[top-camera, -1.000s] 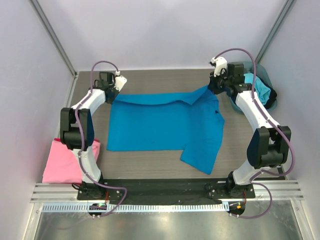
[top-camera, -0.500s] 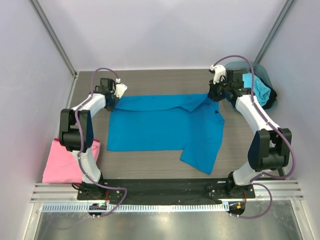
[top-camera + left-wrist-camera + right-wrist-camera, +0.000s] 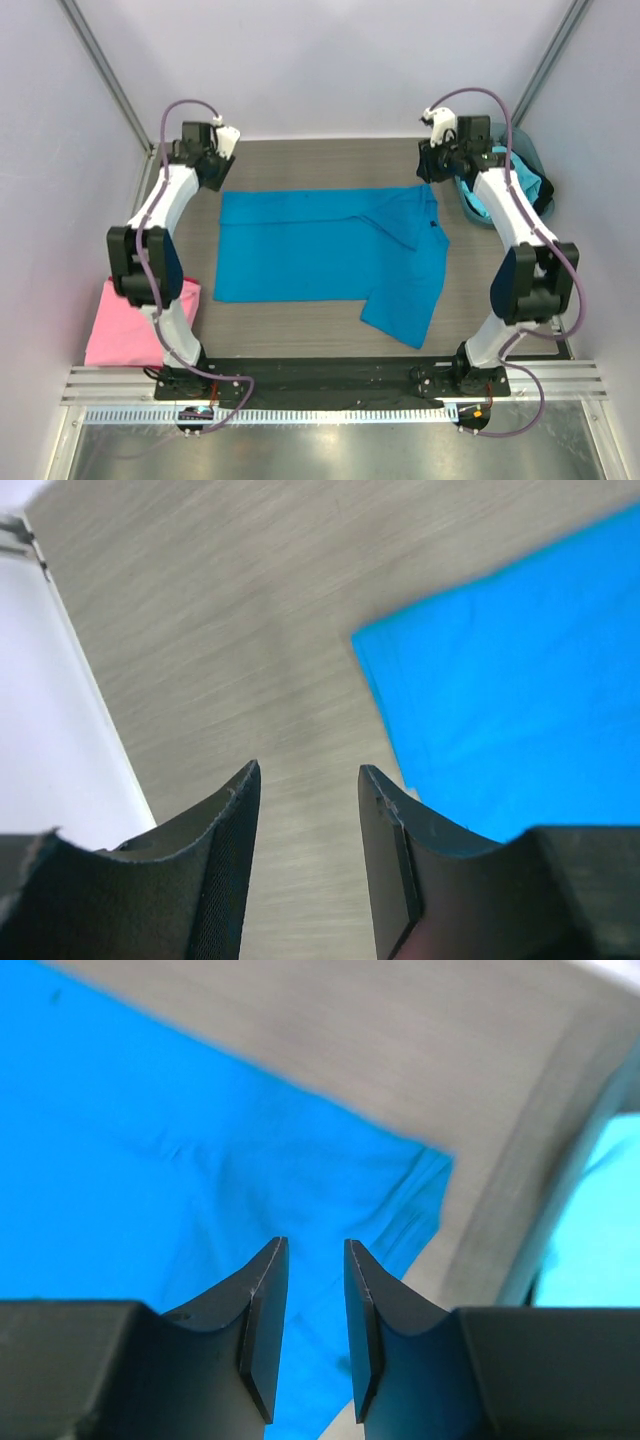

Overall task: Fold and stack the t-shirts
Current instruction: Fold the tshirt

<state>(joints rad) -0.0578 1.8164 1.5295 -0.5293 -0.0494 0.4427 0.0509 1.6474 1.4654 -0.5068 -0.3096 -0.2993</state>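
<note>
Between the left fingers lies only bare worktop, and the right fingers, narrowly parted, hang empty too. Both have let go of the blue t-shirt, whose far edge now lies flat mid-worktop, ready for folding. Only the top view shows the pink t-shirt at the near left

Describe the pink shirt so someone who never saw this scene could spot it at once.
Start at the grey wood-grain table and go to its near left corner, just outside the left arm. The pink cloth t-shirt lies there, compact. It is the only pink item, unlike the deep blue t-shirt spread mid-table.
</note>
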